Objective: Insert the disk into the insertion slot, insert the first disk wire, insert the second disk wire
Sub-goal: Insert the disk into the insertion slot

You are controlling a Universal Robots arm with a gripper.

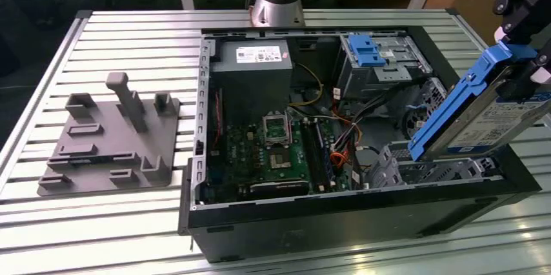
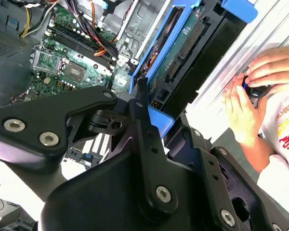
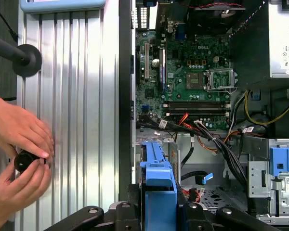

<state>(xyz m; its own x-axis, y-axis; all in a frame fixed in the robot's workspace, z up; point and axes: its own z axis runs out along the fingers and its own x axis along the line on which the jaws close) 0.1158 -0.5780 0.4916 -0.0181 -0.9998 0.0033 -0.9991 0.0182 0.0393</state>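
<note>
Black claw [image 3: 159,208] on blue-framed, white-labelled disk [image 1: 491,120]

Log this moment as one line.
gripper: shut on disk | disk: tilted, lower end over insertion slot, not seated

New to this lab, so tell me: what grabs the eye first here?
The blue-framed disk, gripped by the tool, hangs tilted over the insertion slot at the exterior view's right. In the first wrist view, a person's hands hold a small black object beside the open case.

Print on disk [image 1: 497,125] unreadable
</note>
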